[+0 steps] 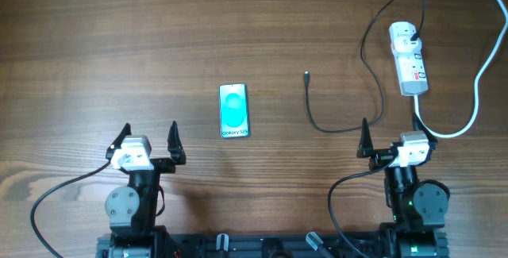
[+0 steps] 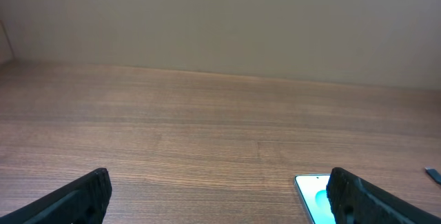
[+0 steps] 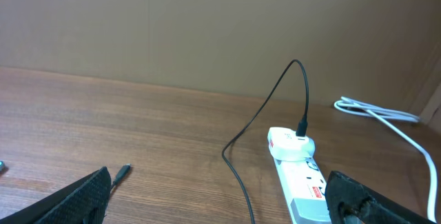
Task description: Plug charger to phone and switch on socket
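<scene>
Here, phone [image 1: 233, 111] near-to-far, Galaxy end nearest

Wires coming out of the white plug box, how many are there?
2. The thin black charger runs from the socket's far end toward the phone; the thick white cord leaves its near end and exits top right.
</scene>
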